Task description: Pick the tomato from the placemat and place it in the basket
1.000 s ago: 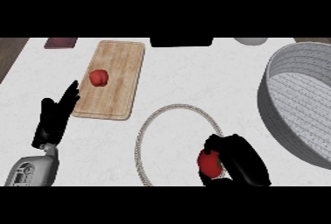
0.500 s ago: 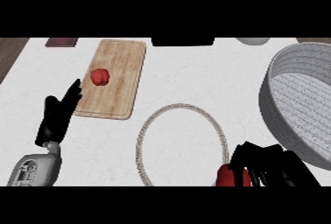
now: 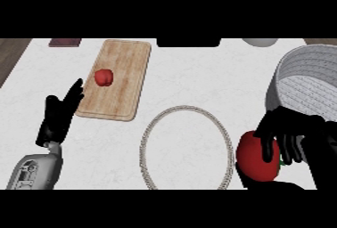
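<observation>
Near the lower right of my view, my right hand (image 3: 289, 133) curls its black fingers over the top of the round red tomato (image 3: 255, 158), grasping it above the white marble worktop (image 3: 197, 84). The tomato sits just outside the right edge of the placemat, a pale rope-rimmed round mat (image 3: 187, 149) whose middle shows the same white as the worktop. A bit of green stem shows at the tomato's right side, under my fingers.

Up and to the right stands the grey woven basket (image 3: 289, 84), its tall wall just beside my right hand and partly cut off by the view's edge. The tomato is outside it.

On the left, my left hand (image 3: 59, 118) rests open, fingers straight and pointing up, holding nothing, its fingertips just beside the lower left edge of a light wooden cutting board (image 3: 125, 89). A small red fruit or vegetable (image 3: 103, 77) lies on the board's left half. Along the far edge sit a dark red flat object (image 3: 64, 42), a black object (image 3: 189, 42) and a white rounded object (image 3: 260, 42), all cut off by the view.
</observation>
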`<state>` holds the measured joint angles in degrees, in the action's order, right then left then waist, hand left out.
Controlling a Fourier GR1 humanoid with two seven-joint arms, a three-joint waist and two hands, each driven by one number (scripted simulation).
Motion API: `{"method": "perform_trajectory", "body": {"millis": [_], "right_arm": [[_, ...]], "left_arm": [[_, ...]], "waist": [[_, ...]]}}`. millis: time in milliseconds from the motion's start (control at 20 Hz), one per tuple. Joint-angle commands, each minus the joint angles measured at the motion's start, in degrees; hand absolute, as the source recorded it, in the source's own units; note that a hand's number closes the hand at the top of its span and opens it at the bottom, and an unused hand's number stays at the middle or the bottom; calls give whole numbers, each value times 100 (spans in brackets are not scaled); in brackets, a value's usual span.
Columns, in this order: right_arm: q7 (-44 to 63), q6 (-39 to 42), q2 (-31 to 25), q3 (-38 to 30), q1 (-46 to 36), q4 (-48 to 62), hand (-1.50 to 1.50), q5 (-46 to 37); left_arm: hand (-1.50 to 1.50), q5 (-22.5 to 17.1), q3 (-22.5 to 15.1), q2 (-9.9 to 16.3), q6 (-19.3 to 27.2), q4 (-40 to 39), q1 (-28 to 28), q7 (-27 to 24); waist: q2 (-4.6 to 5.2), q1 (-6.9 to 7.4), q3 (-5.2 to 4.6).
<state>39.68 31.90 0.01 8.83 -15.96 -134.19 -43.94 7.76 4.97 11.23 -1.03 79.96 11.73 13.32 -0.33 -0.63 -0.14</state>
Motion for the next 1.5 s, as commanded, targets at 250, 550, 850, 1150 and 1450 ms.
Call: {"method": "perform_trajectory", "body": {"millis": [250, 550, 850, 1150, 1450], "right_arm": [[1071, 1480, -902, -2149, -2355, 174, 150, 1186], [397, 2108, -2576, -3027, -2802, 1485, 150, 1207], [-803, 1838, -3792, -3477, -2729, 3073, 150, 1077], [-2783, 933, -4351, -3803, -1485, 3771, 150, 776], [-3697, 560, -4668, -3613, -1786, 5108, 150, 798]], "left_arm": [[0, 86, -87, -139, 87, -20, -229, -83], [0, 82, -94, -107, 47, 53, -95, -93], [0, 125, -138, -178, 99, -22, 277, 101], [0, 59, 3, -68, -15, -180, 141, -79], [0, 135, -182, -245, 62, 297, -51, 199]], "waist": [[-6, -23, 8], [21, 3, 9], [75, 104, 18], [61, 66, 21], [44, 136, 17]]}}
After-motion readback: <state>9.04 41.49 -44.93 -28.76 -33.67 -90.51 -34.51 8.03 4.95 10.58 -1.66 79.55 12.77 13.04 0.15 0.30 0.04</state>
